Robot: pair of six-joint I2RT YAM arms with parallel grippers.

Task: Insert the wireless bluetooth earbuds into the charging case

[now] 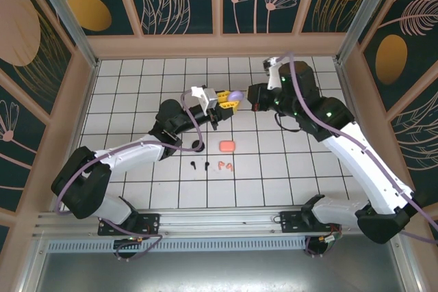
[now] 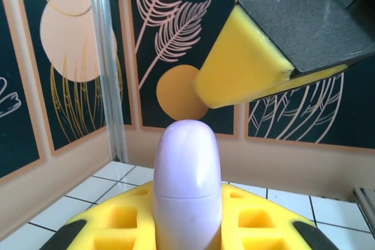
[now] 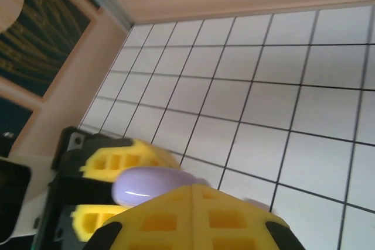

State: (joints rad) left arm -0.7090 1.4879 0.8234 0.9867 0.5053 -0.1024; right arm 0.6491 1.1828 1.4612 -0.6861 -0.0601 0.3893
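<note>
A: Lavender case (image 2: pixel 187 174), left wrist view: base cut off by the bottom edge. Right wrist view: blurred, one end hidden behind a yellow finger (image 3: pixel 193 215).
B: Earbuds (image 1: pixel 212 165) on the surface (image 1: pixel 308 169): too small to tell how they lie.

We find the top view bright and even, lit from overhead; the arms cast only faint, soft shadows on the white tiled desk (image 1: pixel 274 176), with no glare. Uprights lean outward toward that picture's corners. From the left wrist, the lavender case (image 2: pixel 186 185) carries a gentle sheen and reads fairly sharp. The right wrist picture is soft overall, and its near yellow finger (image 3: pixel 193 218) is out of focus.
</note>
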